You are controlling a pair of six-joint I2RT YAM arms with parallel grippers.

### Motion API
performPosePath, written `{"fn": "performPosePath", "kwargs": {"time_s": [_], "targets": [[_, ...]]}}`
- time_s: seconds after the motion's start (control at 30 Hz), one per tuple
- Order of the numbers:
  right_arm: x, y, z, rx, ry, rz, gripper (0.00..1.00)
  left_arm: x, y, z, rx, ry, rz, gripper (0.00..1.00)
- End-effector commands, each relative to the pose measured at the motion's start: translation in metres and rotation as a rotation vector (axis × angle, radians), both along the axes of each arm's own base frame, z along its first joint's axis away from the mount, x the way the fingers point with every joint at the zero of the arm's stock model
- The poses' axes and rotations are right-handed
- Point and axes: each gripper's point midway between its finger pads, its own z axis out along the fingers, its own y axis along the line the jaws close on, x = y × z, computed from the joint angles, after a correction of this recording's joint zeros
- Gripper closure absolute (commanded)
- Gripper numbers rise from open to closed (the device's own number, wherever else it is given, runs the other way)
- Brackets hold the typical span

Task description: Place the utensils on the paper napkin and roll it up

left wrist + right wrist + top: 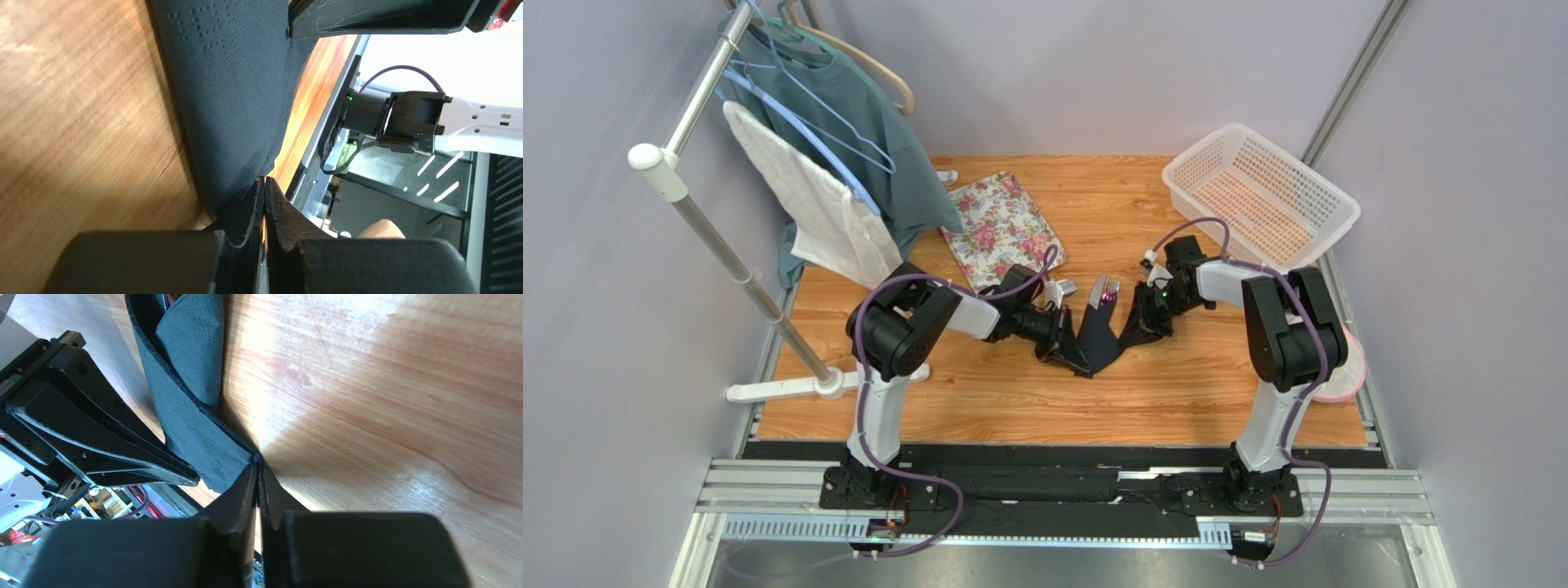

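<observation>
The black paper napkin is folded up into a trough between my two grippers at the table's middle. A pale grey knife and a purple fork show at its far end, their lower parts hidden in the fold. My left gripper pinches the napkin's left edge. In the left wrist view its jaws are shut where the napkin reaches the tips. My right gripper is shut on the napkin's corner, with the sheet rising away from it.
A pink-flowered cloth lies just behind the left arm. A white mesh basket stands at the back right. A clothes rack with a towel and a shirt occupies the left side. A pink-rimmed disc sits at the right edge.
</observation>
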Motion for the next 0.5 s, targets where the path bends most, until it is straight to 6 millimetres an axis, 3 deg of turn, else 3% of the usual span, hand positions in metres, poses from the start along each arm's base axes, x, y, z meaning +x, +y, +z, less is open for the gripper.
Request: {"fn": "performPosePath", "kwargs": {"time_s": [0.0,0.2,0.47], "targets": [[0.023,0.003,0.025,0.011,-0.126,0.013,0.78,-0.002,0.013,-0.034,0.114,0.006,0.003,0.93],[0.041,0.009,0.042,0.044,-0.188,0.006,0.51,0.000,0.012,-0.035,0.124,-0.003,-0.003,0.94],[0.052,0.027,0.035,0.054,-0.185,0.016,0.52,0.001,0.014,-0.039,0.142,-0.010,-0.016,0.94]]}}
